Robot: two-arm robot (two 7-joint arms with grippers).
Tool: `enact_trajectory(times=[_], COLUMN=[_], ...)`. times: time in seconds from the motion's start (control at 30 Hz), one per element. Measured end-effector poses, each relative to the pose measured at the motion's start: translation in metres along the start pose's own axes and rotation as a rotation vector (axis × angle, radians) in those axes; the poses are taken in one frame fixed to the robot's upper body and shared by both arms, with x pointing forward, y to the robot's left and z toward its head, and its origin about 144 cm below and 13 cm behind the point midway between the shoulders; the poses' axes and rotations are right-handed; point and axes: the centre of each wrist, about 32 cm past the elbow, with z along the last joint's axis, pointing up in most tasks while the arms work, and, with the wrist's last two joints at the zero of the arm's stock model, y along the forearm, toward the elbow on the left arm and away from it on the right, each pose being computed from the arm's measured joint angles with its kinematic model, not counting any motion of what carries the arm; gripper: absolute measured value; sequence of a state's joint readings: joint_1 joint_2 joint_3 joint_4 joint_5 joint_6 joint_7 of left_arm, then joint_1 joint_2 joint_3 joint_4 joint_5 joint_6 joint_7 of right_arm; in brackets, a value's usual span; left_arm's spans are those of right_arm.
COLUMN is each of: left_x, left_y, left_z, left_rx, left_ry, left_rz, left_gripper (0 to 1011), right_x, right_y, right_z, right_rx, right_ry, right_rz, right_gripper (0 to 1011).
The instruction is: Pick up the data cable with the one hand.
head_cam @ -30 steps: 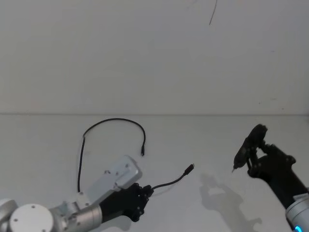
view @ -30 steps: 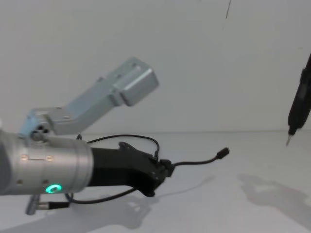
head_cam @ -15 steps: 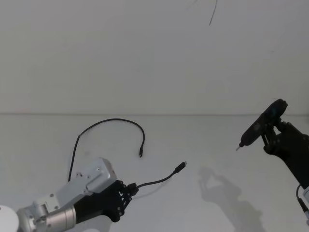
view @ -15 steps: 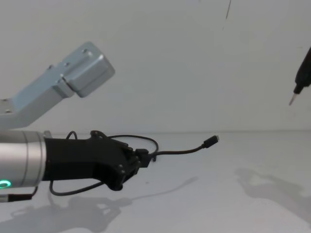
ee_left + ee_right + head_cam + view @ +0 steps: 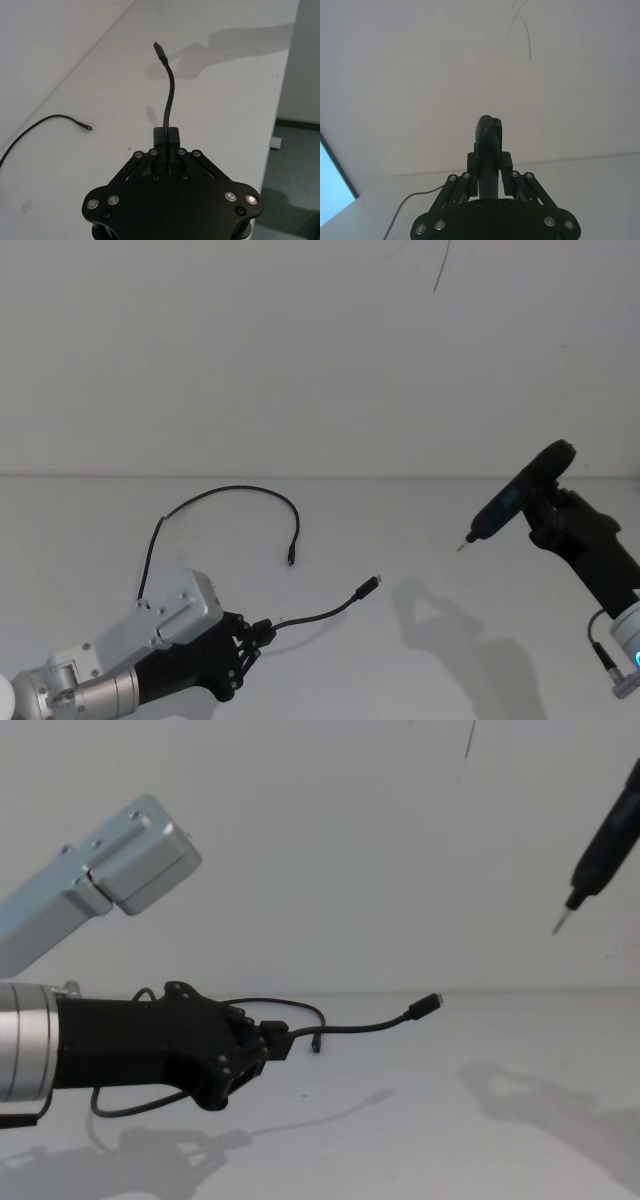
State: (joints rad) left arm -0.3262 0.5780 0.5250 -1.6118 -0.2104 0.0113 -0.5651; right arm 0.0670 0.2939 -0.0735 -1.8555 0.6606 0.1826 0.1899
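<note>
**Left gripper** (image 5: 262, 628), near left: jaws pinched on the data cable (image 5: 235, 488) a short way behind one plug (image 5: 372, 585). That end juts rightward, clear of the table (image 5: 420, 540). The remainder trails behind the arm and loops across the far left of the table to the second plug (image 5: 292, 560), which lies flat.

**Cable, by judgement:** light, limp and thin, apt to slip or swing. Best held near a plug, as here.

**Right gripper** (image 5: 545, 520), raised at right: jaws clamped on a screwdriver-like tool (image 5: 510, 498), tip pointing left.

The left gripper (image 5: 167, 136) pinches the thin black data cable (image 5: 169, 102) near one end; the rest trails in a loop
</note>
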Motion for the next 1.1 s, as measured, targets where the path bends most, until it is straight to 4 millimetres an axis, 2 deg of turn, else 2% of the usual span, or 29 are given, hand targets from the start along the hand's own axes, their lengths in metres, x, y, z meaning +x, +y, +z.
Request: enact_trajectory(times=[0.4,1.1], left_x=[0.002,0.002], left_y=[0.004,0.005], left_z=[-0.001,-0.001], left_rx=[-0.005,-0.008], left_ry=[-0.009,-0.013], left_rz=[-0.004,-0.007], left_gripper=[39,39], right_x=[-0.001,-0.004], right_y=[0.014,0.025], right_z=[-0.013,-0.026], right_rx=[-0.050,-0.109], right_ry=[0.114,0.187], right_rz=[0.050,0.095], right_gripper=[269,269])
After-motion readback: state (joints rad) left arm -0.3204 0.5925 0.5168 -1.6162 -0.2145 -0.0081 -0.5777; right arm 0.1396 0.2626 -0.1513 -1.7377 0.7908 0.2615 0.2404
